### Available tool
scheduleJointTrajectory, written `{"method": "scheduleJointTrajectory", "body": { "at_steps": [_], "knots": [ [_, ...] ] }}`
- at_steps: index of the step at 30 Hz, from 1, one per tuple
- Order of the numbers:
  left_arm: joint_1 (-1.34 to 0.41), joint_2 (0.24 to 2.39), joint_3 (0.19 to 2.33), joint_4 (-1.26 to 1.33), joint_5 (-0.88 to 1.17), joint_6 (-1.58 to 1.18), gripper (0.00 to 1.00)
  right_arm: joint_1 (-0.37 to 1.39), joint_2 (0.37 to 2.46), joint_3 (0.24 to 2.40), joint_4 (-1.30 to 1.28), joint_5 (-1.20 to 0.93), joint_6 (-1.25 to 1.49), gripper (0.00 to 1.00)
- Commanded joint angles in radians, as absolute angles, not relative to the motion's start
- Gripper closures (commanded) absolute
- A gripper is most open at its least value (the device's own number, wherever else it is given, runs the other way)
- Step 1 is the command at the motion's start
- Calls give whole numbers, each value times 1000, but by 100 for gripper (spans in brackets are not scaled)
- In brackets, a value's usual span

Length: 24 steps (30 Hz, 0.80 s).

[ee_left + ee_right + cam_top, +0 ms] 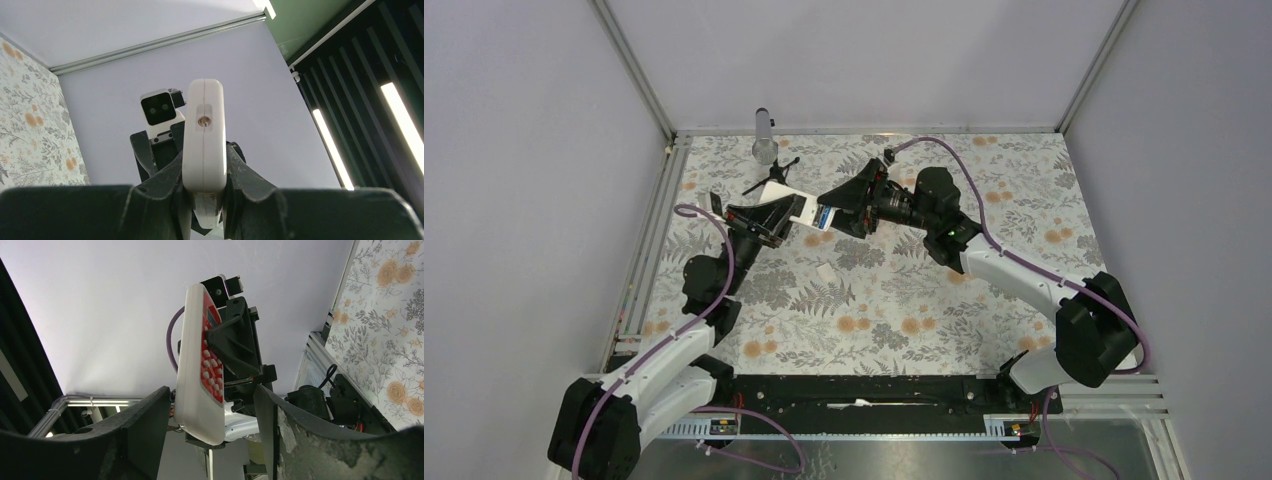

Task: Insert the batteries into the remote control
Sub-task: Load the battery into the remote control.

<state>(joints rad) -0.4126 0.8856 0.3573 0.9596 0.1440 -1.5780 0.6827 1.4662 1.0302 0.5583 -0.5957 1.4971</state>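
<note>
Setting: floral-patterned tabletop (904, 300) inside pale walls, two arms reaching from the near edge toward the far left part.
Remote control (192, 380): lifted off the tabletop, held in the air between the two arms; white body with a red button panel, a small bluish window at its far end in the right wrist view.
Remote's orientation: seen edge-on from the left wrist, narrow white side with a seam and one small round metal spot facing that camera.
Left hand (789, 218): closed on the remote, black fingers pressed against both of its flat faces around mid-length.
Right hand (212, 395): spread wide, the remote's near end sitting between the two fingers (145, 430); close to one finger, a clear gap to the other.
Hands' relation: facing each other, tips nearly meeting over the remote.
Blue patch (824, 215): small, at the remote's end just beside the right hand; too small to tell what it is.
Batteries: not identifiable with certainty in any view.
White piece (824, 272): small and flat, lying on the tabletop nearer than the hands.
Clear tube (765, 135): upright at the far edge.
Black tripod-like item (771, 177): just nearer than the tube, beside the remote's far end.
</note>
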Motion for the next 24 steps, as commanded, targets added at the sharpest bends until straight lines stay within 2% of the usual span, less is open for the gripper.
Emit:
{"method": "scheduleJointTrajectory", "body": {
  "at_steps": [1, 7, 24],
  "knots": [
    [-417, 893, 365, 1067, 136, -1569, 100, 687, 1479, 1068, 577, -618, 1508, 34],
    [-417, 926, 379, 1154, 132, -1552, 100, 688, 1480, 1035, 596, -634, 1504, 45],
    [-417, 978, 417, 1293, 118, -1526, 100, 695, 1469, 970, 676, -620, 1538, 59]
  ]
}}
